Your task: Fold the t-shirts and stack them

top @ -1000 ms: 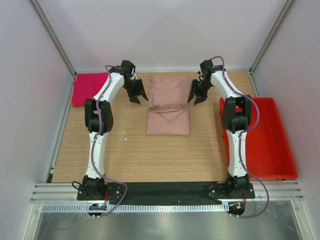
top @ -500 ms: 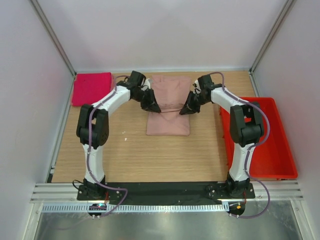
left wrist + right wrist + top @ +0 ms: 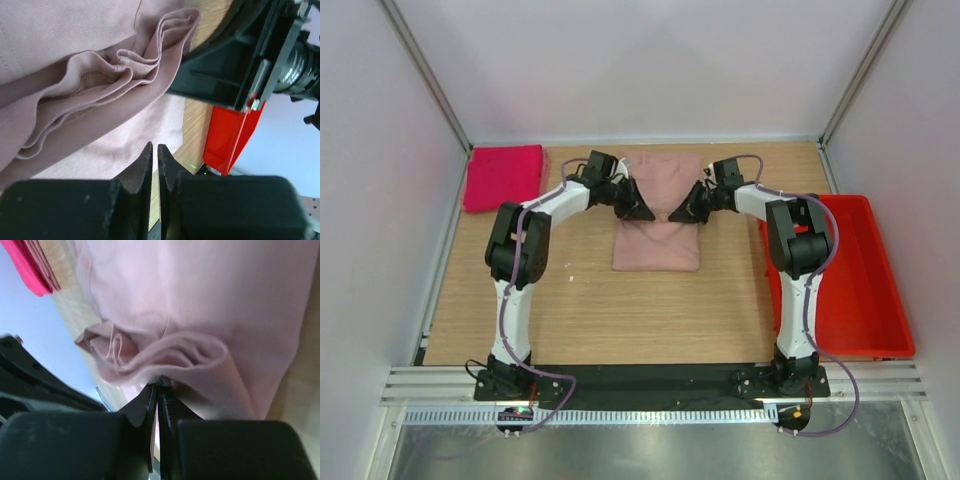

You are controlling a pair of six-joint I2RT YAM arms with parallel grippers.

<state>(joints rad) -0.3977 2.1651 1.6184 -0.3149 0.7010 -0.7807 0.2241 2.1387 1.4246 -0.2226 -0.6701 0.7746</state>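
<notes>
The pale pink t-shirt [image 3: 658,245] lies folded at the middle back of the table, rumpled across its middle. My left gripper [image 3: 642,210] sits over its left half. In the left wrist view that gripper [image 3: 155,148] is shut with only a thin slit and no cloth in it, and the bunched folds [image 3: 100,75] lie beyond. My right gripper [image 3: 678,214] sits over the shirt's right half. In the right wrist view it [image 3: 159,382] is shut, its tips pinching a rolled fold of the shirt [image 3: 225,300]. The magenta t-shirt [image 3: 503,177] lies folded at the back left.
A red plastic bin [image 3: 895,300] stands along the right side of the table, beside the right arm. White walls enclose the back and both sides. Bare wood [image 3: 620,310] lies in front of the pale shirt.
Both grippers have swung inward from the shirt's sides onto it and closed. The cloth has bunched up between them.
</notes>
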